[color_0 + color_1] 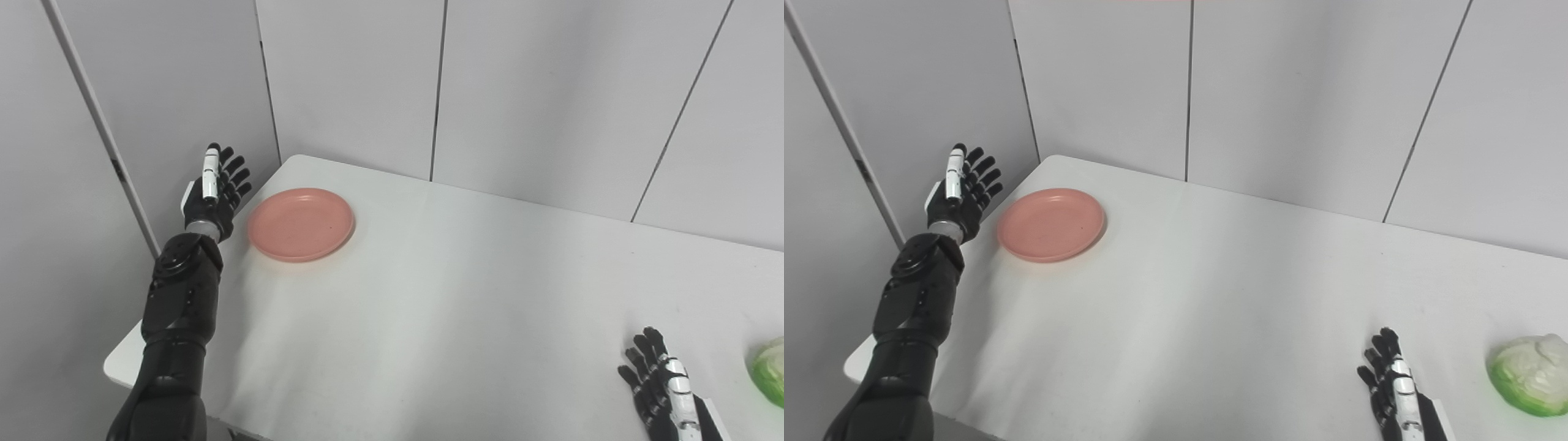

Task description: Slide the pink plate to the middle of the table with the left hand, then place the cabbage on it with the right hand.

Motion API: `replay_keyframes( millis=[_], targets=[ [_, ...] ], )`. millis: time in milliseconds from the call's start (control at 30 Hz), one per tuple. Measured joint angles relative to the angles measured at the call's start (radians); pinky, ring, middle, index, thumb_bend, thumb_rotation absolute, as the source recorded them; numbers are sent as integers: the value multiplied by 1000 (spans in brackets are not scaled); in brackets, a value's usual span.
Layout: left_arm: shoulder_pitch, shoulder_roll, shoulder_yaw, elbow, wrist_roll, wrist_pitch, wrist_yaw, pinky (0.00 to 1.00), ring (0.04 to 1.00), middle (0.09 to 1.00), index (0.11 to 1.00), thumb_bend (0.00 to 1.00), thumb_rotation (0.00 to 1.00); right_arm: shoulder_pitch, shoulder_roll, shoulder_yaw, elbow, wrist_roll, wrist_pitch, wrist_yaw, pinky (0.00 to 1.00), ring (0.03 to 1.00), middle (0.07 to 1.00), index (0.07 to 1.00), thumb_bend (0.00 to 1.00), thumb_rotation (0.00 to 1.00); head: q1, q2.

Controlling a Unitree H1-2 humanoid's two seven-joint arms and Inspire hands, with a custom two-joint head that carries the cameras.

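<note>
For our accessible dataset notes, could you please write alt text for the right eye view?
A pink plate sits near the far left corner of a white table, with the robot's open left hand raised just left of it. The open right hand waits at the near right, beside a green cabbage.

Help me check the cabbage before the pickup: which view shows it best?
The right eye view: the whole cabbage lies in frame on the table, right of the right hand. The left eye view catches only a sliver at its right edge.
</note>
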Motion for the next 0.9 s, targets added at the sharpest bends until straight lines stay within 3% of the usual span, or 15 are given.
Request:
replay_keyframes(
  millis=[433,900],
  targets=[
    [3,20,3,107,0,-42,-2,934,924,920,903,390,1000,6,0,-1,-8,1,4,-1,1000,1000,1000,1000,210,1000,2,9],
    [11,21,0,126,-1,-66,-14,906,924,922,909,388,1000,7,0,-2,-10,2,5,0,1000,1000,1000,1000,216,1000,2,14]
  ],
)
